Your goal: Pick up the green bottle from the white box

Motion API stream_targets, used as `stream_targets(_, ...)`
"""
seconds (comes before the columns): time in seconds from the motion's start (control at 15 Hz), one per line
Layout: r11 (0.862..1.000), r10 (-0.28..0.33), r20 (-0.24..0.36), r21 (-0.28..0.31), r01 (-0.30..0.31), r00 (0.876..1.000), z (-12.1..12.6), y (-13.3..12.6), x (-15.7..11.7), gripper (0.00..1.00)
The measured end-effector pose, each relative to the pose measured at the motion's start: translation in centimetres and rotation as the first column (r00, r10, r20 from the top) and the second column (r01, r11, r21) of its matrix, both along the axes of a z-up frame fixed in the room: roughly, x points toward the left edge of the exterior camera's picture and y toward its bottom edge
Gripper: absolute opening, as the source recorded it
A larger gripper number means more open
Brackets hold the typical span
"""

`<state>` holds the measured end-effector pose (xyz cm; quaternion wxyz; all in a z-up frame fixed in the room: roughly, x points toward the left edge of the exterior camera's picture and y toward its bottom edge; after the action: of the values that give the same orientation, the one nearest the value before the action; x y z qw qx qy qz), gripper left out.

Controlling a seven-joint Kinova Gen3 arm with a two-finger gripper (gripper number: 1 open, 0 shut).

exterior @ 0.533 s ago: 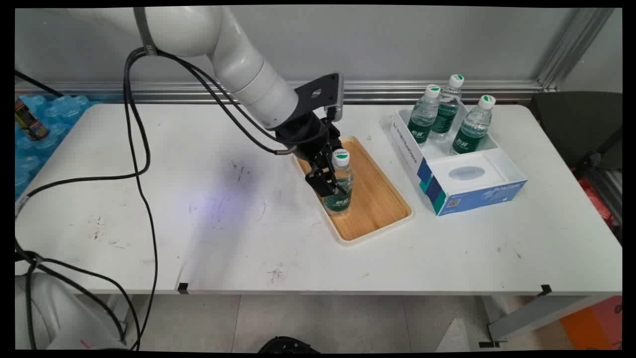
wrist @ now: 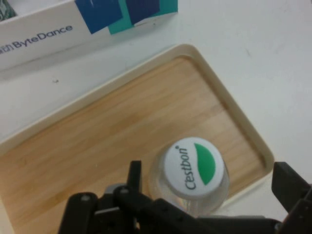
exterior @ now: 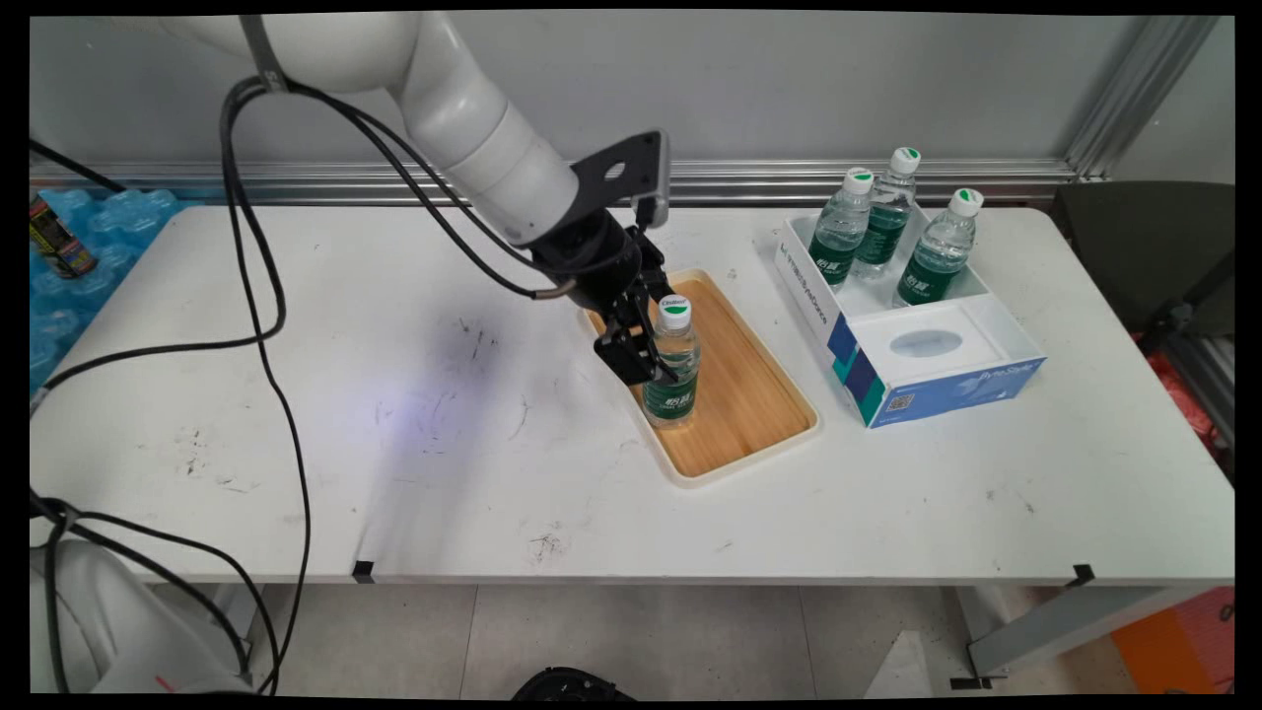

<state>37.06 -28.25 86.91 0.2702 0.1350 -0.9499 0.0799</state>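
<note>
**A:** Looking down on a white bench (exterior: 296, 414), with the pincer (exterior: 643, 357) low over a wooden tray (exterior: 754, 390) near the middle. Spread apart, pinching nothing.

**B:** Agreed. Straddling a water bottle (exterior: 674, 373), going by the hand camera. One black finger (wrist: 134, 170) just beside the bottle's shoulder at 9 o'clock, the other standing clear out at 3 o'clock.

**A:** Upright on the tray's wood, close to the long rim on the 9 o'clock side. Green label down low, white cap (wrist: 195, 165) on top with a green patch and "Cestbon" printed across it.

**B:** Swinging out to 2 o'clock from the tray now and finding a white and blue box (exterior: 927, 385), near the tray but not touching it.

**A:** Three more capped bottles in its far compartment, all upright: one (exterior: 840, 232) at the 9 o'clock side, one (exterior: 884, 212) at 12, one (exterior: 935, 251) at 3. Nearer end closed over in white, with an oval hollow (exterior: 925, 343) in it.

**B:** Over at 9 o'clock, seeing black cables (exterior: 266, 296) hanging from the arm and looping across the bench.

**A:** Beyond the bench corner at 10 o'clock, catching a blue pack of bottles (exterior: 108, 222) and a dark can (exterior: 57, 237) leaning on it.
</note>
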Motion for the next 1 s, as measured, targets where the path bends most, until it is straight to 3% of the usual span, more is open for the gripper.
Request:
stream_targets(0.33,0.999,0.032,0.012,0.010,-0.032,0.999,3.3,0.4,0.6,1.00)
stream_targets(0.6,0.995,0.099,0.021,0.016,-0.099,0.995,7.6,0.3,0.9,1.00)
stream_targets(1.0,0.964,0.266,0.002,0.008,-0.266,0.964,11.7,-1.8,-0.2,1.00)
